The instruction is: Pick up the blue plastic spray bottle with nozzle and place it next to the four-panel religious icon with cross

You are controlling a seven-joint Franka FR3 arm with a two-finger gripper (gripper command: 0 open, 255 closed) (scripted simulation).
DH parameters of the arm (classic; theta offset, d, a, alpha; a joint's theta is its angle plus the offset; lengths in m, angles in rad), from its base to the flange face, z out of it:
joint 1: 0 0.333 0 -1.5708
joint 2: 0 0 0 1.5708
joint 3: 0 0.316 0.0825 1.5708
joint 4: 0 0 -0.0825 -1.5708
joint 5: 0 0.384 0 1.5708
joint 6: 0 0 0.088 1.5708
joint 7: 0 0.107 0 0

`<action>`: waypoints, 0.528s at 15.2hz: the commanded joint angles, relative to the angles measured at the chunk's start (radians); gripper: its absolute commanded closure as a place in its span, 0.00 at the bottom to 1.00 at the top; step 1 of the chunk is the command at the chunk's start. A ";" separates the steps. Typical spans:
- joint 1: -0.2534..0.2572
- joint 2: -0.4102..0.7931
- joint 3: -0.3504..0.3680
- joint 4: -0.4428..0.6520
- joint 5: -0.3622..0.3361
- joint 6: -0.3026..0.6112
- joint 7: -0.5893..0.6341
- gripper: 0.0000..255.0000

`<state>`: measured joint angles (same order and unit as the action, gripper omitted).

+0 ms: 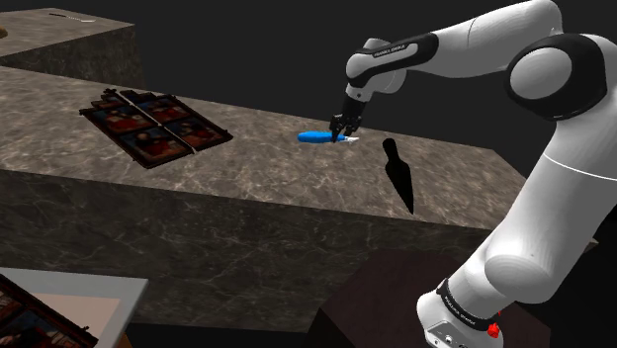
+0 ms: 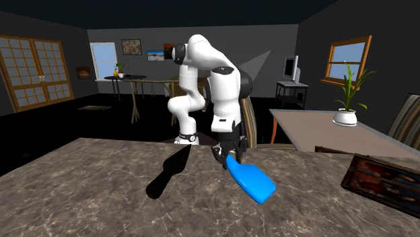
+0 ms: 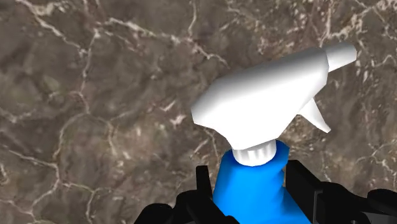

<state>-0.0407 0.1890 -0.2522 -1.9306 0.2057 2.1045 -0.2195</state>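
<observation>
The all-black two-finger gripper (image 3: pixel 251 194) pinches the blue spray bottle (image 3: pixel 253 188) with a white trigger head (image 3: pixel 267 95) just below its white collar. One finger (image 3: pixel 203 186) presses each side of the narrow blue neck, and the nozzle juts out beyond the fingertips. In the shoulder view the gripper (image 1: pixel 342 130) comes down at the bottle's (image 1: pixel 316 136) nozzle end. The blue body lies on its side on the brown marbled stone counter (image 1: pixel 247 173), stretching away toward that view's left. Whether it has left the surface at all I cannot tell. The four-panel dark-framed icon (image 1: pixel 155 127), its red and blue panels split by a pale cross, lies flat on the same counter, well apart from the bottle. A black pointed trowel-like blade (image 1: pixel 398 173) lies on the bottle's other side, away from the icon.

The main risk is the grip itself. It sits at one end, so the long body (image 2: pixel 250 178) hangs off to the side of the gripper (image 2: pixel 226 156) and could pivot between the fingers on a lift, or work loose where the neck tapers. A low carry could drag the far end across the stone and twist the bottle out. At the icon (image 2: pixel 385 177), a swinging body could come down on the frame or nudge it rather than settle beside it.
</observation>
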 commanded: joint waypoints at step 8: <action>0.015 -0.041 0.006 0.051 -0.022 -0.085 0.045 1.00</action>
<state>-0.0320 0.1473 -0.2514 -1.8866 0.1850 2.0239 -0.1876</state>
